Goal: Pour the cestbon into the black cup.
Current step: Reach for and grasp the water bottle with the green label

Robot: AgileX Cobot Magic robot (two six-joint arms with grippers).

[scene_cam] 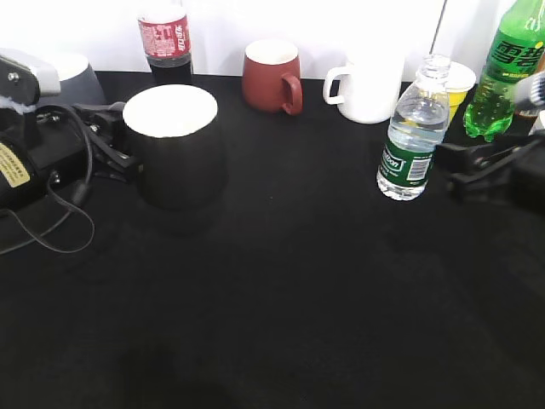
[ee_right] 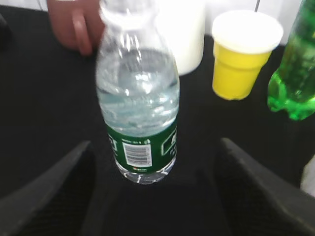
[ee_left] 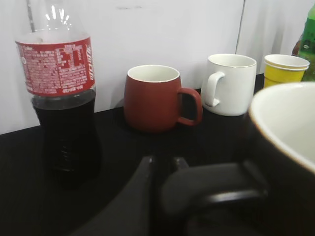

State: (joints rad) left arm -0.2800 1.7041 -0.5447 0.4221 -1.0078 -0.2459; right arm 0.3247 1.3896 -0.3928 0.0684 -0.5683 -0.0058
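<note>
The cestbon [scene_cam: 410, 136], a small clear bottle with a dark green label and no cap, stands upright on the black table at the right. My right gripper [scene_cam: 460, 164] is open just to its right. In the right wrist view the bottle [ee_right: 140, 113] stands just ahead of the wide-spread fingers [ee_right: 155, 143]. The black cup [scene_cam: 174, 162], white inside, stands at the left. My left gripper [scene_cam: 115, 141] is at its left side. In the left wrist view the fingers [ee_left: 165, 167] are closed at the cup's black handle, with the cup [ee_left: 290, 147] at the right edge.
Along the back stand a cola bottle [scene_cam: 166, 38], a dark red mug [scene_cam: 271, 77], a white mug [scene_cam: 370, 85], a yellow cup [scene_cam: 460, 85] and a green soda bottle [scene_cam: 507, 72]. A grey mug [scene_cam: 72, 77] sits behind my left arm. A cable [scene_cam: 60, 213] loops at the left.
</note>
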